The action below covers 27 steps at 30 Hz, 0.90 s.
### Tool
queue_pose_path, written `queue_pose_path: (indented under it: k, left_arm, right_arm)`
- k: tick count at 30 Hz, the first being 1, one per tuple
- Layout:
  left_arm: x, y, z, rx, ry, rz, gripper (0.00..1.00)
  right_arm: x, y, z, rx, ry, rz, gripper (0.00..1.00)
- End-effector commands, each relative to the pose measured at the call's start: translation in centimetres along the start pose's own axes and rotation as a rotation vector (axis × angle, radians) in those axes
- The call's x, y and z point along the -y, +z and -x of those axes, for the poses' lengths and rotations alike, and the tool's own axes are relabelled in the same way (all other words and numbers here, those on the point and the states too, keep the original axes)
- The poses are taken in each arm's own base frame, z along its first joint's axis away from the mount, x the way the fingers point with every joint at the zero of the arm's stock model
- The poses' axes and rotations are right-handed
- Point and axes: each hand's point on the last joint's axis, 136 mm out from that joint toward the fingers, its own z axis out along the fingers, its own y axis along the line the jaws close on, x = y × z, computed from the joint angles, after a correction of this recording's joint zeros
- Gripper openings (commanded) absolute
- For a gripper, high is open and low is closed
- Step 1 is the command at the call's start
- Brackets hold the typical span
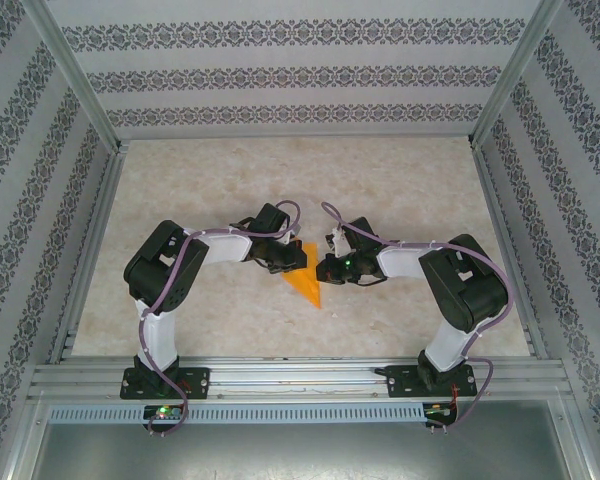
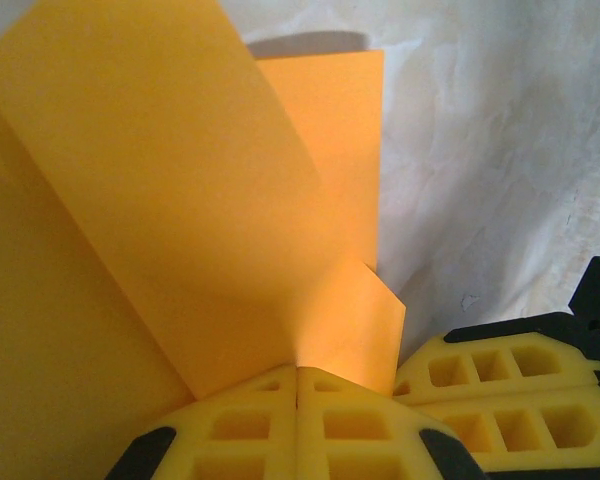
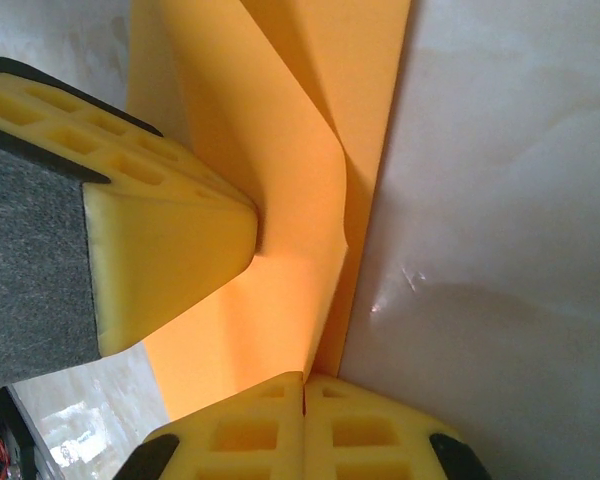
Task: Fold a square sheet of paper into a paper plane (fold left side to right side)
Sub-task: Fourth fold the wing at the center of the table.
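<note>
Left pincer (image 1: 292, 262) and right pincer (image 1: 325, 268) met tip to tip near the middle of the tabletop (image 1: 200, 190), with both arms bent inward from their bases. Between the two tips, and reaching just nearer than them, lay the paper plane (image 1: 305, 284). It was a bright orange wedge with its sharp point aimed toward the near edge and its wider part tucked under the pincers.

In the left wrist view, the left pincer's yellow fingertips (image 2: 240, 430) were pressed together with no gap. A raised flap of the paper plane (image 2: 180, 200) rose straight out of the seam between them, so that pincer was clamped on the paper. The flap stood up and leaned away, and a flatter layer lay behind it on the pale tabletop. The right pincer's yellow fingers (image 2: 510, 390) sat just beside the flap's small turned corner, to its right.

In the right wrist view, the right pincer's fingertips (image 3: 380, 440) were likewise closed tight. A creased edge of the paper plane ran down into their seam and was held there. The left pincer's finger (image 3: 170, 250) came in from the left with its tip against the lifted paper. The paper's long straight edge lay on the tabletop to the right.
</note>
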Motion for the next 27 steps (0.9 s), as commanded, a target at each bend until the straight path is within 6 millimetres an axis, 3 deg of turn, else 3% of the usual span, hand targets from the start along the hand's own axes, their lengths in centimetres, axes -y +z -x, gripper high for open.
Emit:
queue_pose_path:
  k: [1, 11, 17, 22, 27]
  left_arm:
    - [-2.8, 1.4, -1.4, -0.036, -0.015, 0.076, 0.00]
    - [-3.8, 1.5, -1.9, -0.048, -0.022, 0.113, 0.00]
    - [-3.9, 1.6, -2.0, -0.050, -0.021, 0.116, 0.00]
    - [-3.9, 1.5, -1.8, -0.048, -0.023, 0.117, 0.00]
    - [-3.9, 1.5, -1.7, -0.044, -0.024, 0.121, 0.00]
  right_arm:
    - [1.8, 0.5, -2.2, -0.070, 0.063, -0.068, 0.03]
    - [-1.9, -2.8, 0.9, 0.035, 0.055, 0.033, 0.23]
    - [-2.6, -4.9, 0.6, 0.058, 0.061, 0.068, 0.31]
    - [-4.1, -5.3, -1.4, 0.004, 0.063, 0.152, 0.18]
    - [-5.6, -4.3, -3.7, -0.074, 0.061, 0.213, 0.04]
